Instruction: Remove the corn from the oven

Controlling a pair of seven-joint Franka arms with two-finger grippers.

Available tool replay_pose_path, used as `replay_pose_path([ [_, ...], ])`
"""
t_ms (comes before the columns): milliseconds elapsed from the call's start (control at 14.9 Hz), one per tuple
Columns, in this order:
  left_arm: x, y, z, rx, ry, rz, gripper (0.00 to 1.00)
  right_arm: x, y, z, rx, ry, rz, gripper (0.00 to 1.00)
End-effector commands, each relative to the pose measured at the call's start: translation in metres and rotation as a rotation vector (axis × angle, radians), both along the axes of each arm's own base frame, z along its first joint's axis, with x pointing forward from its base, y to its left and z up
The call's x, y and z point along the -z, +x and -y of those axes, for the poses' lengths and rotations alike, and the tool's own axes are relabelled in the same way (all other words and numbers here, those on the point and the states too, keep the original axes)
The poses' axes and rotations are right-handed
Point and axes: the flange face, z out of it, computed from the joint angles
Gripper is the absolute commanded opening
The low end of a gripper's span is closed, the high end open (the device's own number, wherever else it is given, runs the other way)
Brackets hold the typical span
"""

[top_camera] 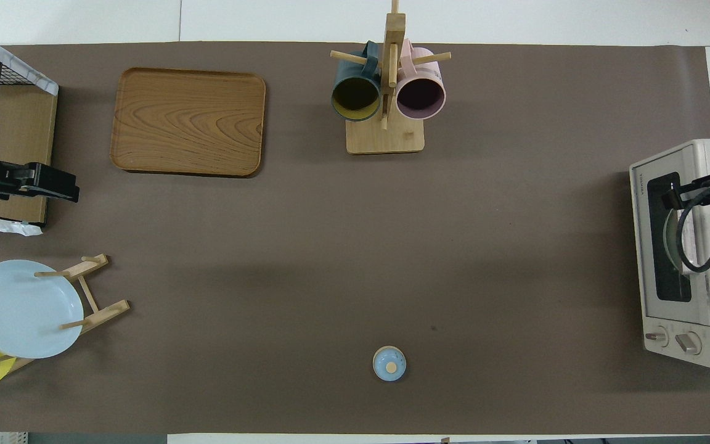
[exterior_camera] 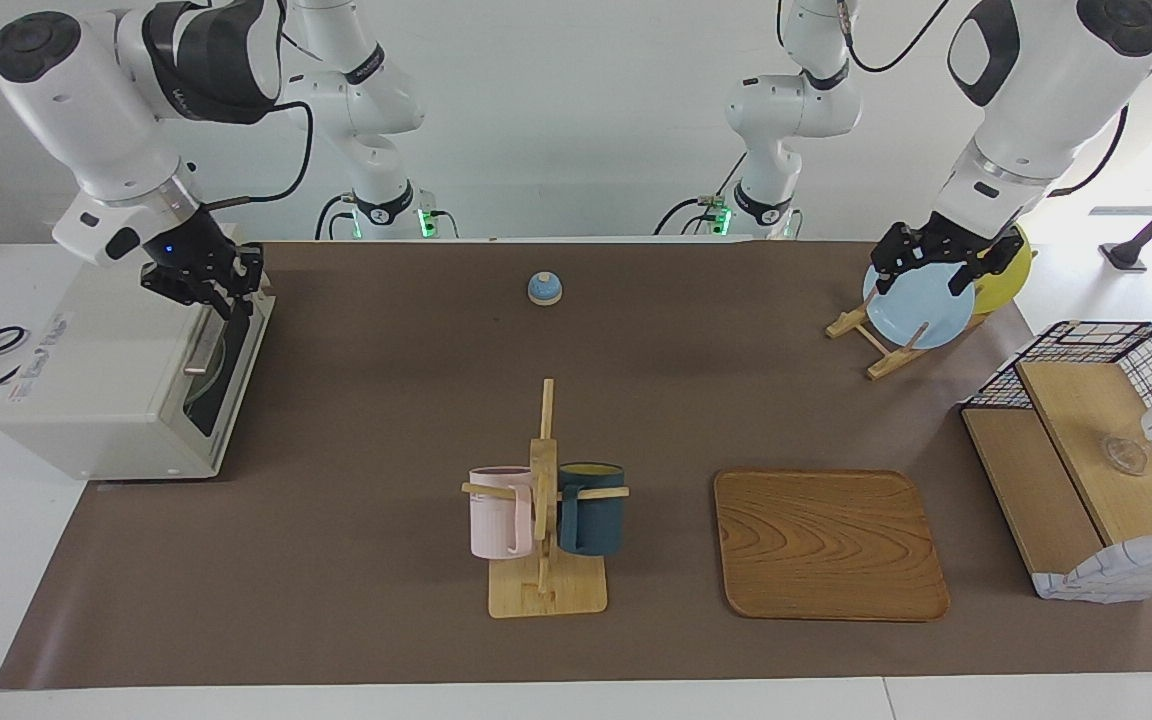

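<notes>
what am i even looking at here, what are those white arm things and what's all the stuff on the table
Two white robot arms work at a brown table. One picture faces them from across it; the other looks down from above their end. The right gripper is at the handle of the oven, whose door is closed; whether it grips yet is unclear. The left gripper waits near a blue plate on a rack, a yellow plate beside it. Also there: a wooden tray, a stand with two mugs, a small blue lid and a basket shelf.
</notes>
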Motion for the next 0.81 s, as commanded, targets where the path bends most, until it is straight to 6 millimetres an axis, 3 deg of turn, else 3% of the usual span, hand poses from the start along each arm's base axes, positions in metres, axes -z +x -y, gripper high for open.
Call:
replay_pose_path([
  [0,-0.003,-0.002,-0.002,0.004,0.017,-0.007,1.00,0.022,-0.018,0.012,-0.014,-0.045,0.013,0.00],
  [268,-0.002,-0.002,-0.002,0.004,0.018,-0.008,1.00,0.052,-0.019,0.019,0.061,-0.139,-0.012,0.00],
  [738,-0.002,-0.003,-0.002,0.002,0.017,-0.009,1.00,0.065,-0.019,0.031,0.008,-0.206,-0.031,0.00],
])
